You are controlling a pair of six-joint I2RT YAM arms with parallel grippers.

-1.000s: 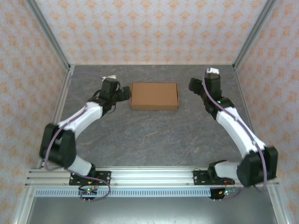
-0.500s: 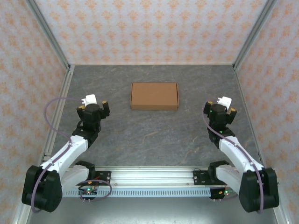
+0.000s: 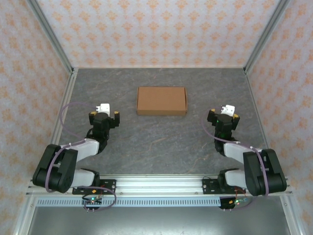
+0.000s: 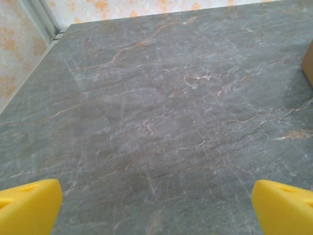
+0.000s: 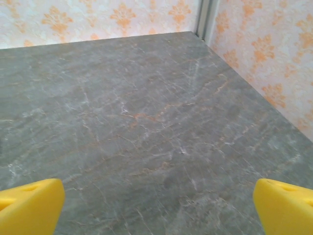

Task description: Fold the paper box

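The table [image 3: 161, 147] carries one thing, the box [image 3: 161, 101]. It lies in the far middle as a closed, shallow brown rectangle with its top flat. It has not moved during the last second.

The arms have changed. A second ago both reached forward, one gripper at each short end of the box. Now both arms are folded back toward their bases. The left gripper [image 3: 104, 115] and the right gripper [image 3: 224, 114] are each well apart from the box. Both stand wide and hold nothing. In the left wrist view, the yellow fingertips [image 4: 27, 208] sit at the bottom corners, with bare table between them.

I judge that the folding is finished, and the arms are returning to rest.
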